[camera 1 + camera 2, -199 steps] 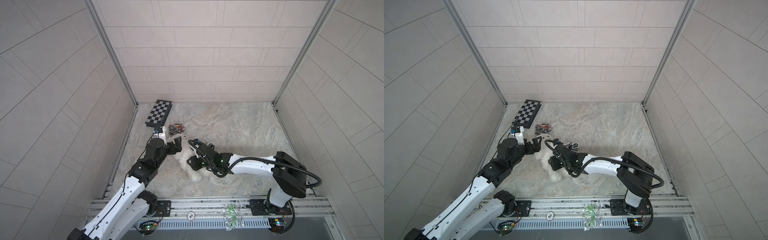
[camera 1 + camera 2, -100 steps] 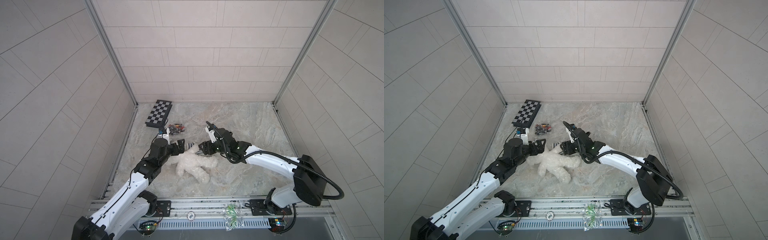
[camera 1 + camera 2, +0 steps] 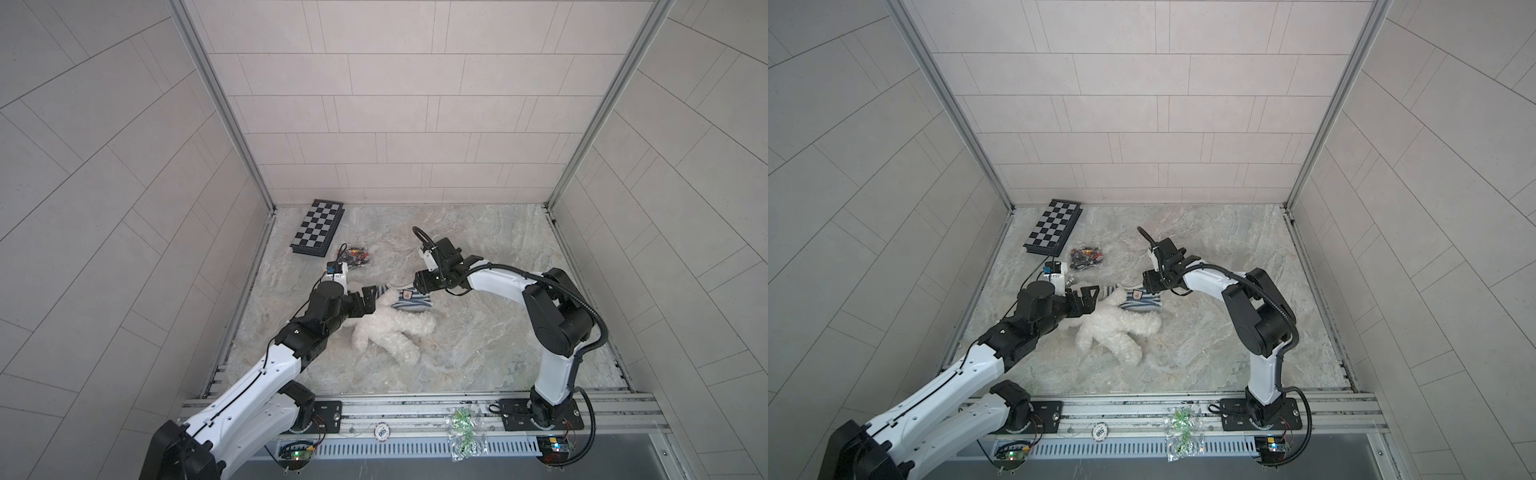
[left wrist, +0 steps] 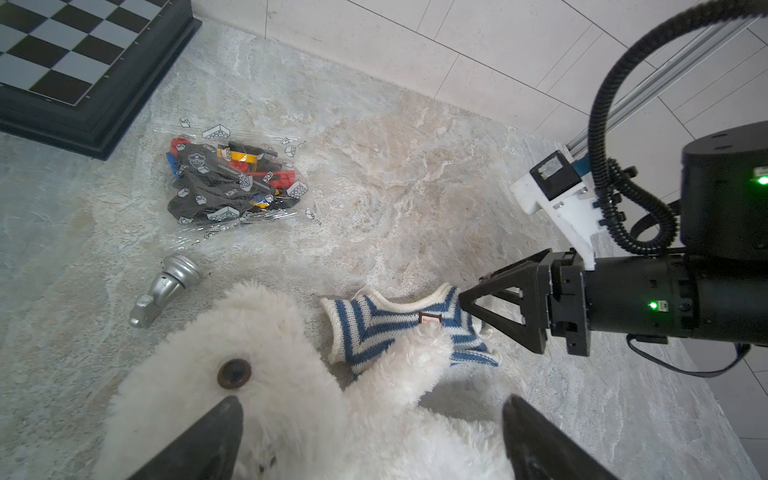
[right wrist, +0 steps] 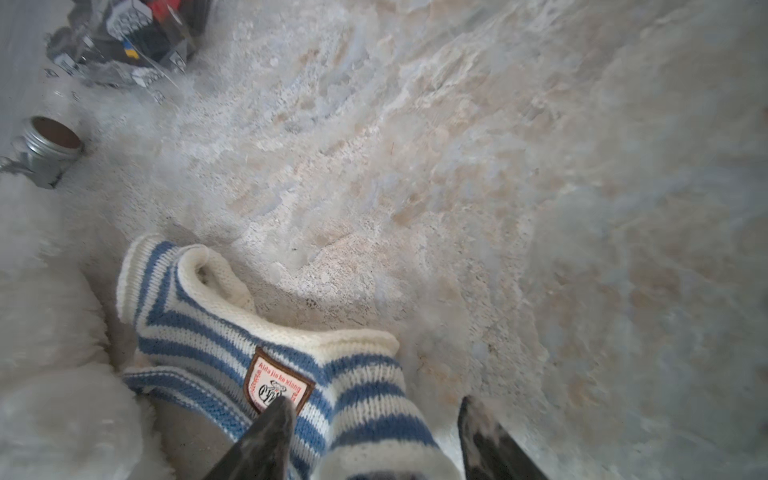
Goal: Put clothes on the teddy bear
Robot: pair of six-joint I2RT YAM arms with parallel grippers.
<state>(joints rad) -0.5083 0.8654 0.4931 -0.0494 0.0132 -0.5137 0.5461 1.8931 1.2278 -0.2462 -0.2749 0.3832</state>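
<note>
Both spread: right end effector [image 3: 416,283], left end effector [image 3: 373,300] (teddy bear's [image 3: 395,329] head points there).

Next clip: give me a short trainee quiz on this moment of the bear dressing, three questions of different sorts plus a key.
1. True or false: the bear already wears the shirt.
2. The left pincer stands open around the: A) chessboard, B) bear, C) brick bag.
3. Look at the right pincer: what lies between its jaws?
Key: 1 false; 2 B; 3 a shirt sleeve.
</note>
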